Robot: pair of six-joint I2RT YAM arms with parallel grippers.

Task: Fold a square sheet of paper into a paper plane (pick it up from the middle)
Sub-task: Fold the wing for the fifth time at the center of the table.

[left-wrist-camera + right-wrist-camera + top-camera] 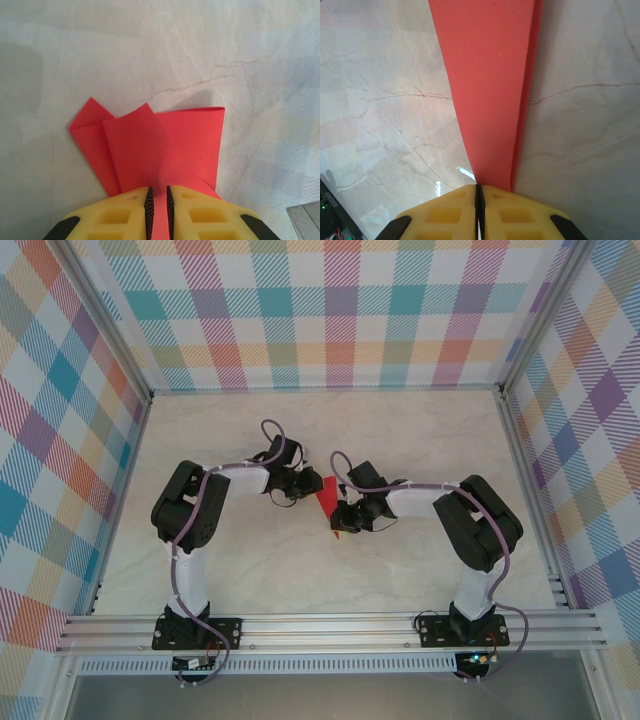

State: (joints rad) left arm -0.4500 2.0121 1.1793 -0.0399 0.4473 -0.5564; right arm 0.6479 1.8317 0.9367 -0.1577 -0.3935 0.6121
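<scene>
Pinching the paper plane [150, 145], right fingers [479, 190] face left fingers [300, 488] over table [400, 430].

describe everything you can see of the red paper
The folded red paper is thin, matte and bright red, creased into layered flaps and tapering at one end. It spans between the two claws over the marbled table: the right claw pinches its narrow end, and another part sits under the left claw, jaws slightly parted.

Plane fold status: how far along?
Done: the paper is folded into layered flaps. In hand: right gripper is shut on one end; left gripper has its jaws slightly apart over the other. Left: flaps look loose and uneven, so probably more creasing before it's a plane.
</scene>
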